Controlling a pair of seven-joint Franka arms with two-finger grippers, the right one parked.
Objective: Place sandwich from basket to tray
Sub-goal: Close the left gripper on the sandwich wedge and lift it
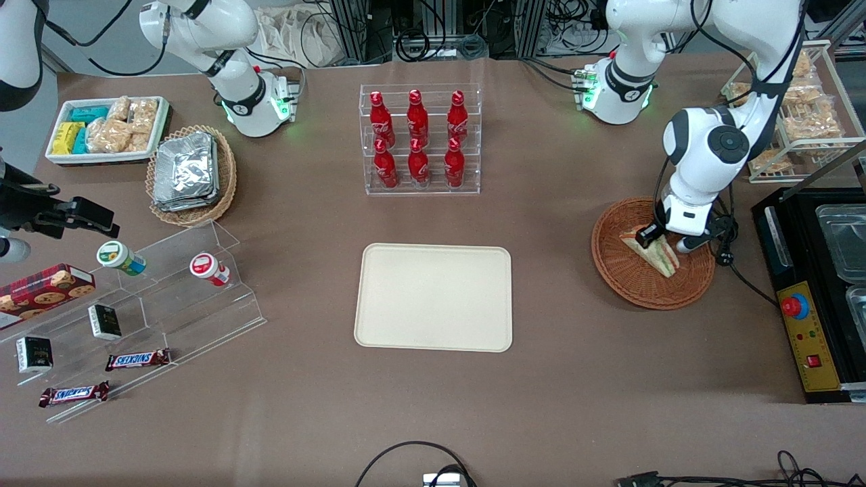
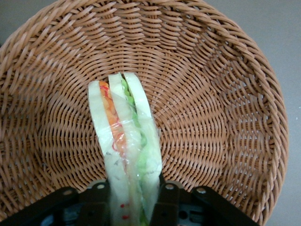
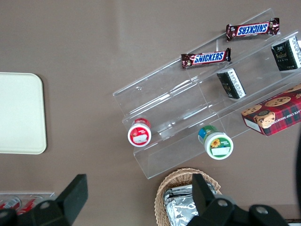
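**Tool gripping the sandwich inside the basket**

The cream tray (image 1: 433, 297) is lying mid-desk, nothing on it. Toward the working arm's end, the tool (image 1: 666, 239) is reaching down into the wicker basket (image 1: 626, 281), its fingers (image 2: 168, 200) clenching the wrapped sandwich (image 2: 126, 155) from both sides.

Glossy white left arm (image 1: 703, 145) with black joint caps, black cabling, green-lit base, black gripper (image 1: 666, 238).

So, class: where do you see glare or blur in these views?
Front view: glare on the foil packs and acrylic shelf. Left wrist view: sheen on the sandwich wrap; the hand, either side of the sandwich in the basket, looks soft. Right wrist view: reflections on the shelf.
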